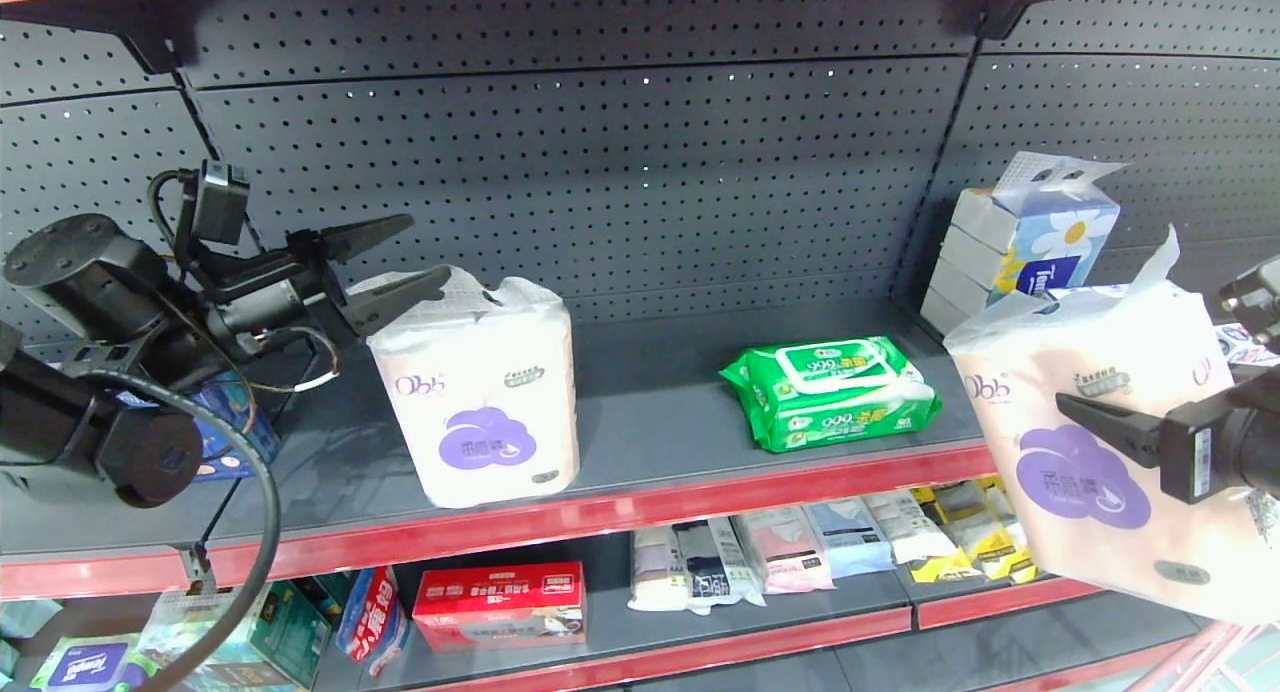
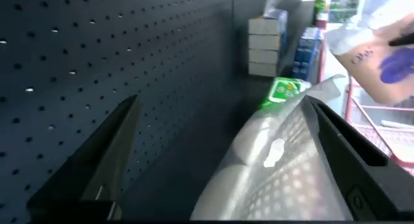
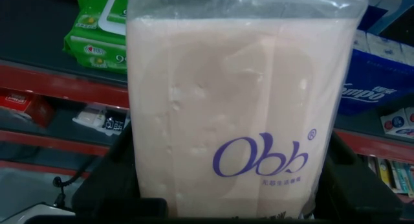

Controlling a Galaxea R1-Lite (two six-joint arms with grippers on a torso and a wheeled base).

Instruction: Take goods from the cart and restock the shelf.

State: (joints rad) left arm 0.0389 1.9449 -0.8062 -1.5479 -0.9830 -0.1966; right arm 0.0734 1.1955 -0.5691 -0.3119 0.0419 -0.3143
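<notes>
Clamping raised pack on 2 sides with right gripper, per right wrist view; holding left gripper spread at shelved pack top.

Lying flat, a green wipes pack, close to stacked tissue boxes standing against the perforated back panel. One level down, a red box near a row of flat packets.

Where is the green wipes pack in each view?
Head view: green wipes pack lies right of the standing roll pack.
Left wrist view: wipes far off, before the stacked boxes.
Right wrist view: wipes behind the held roll pack.
Shared landmark: held roll pack.
</notes>
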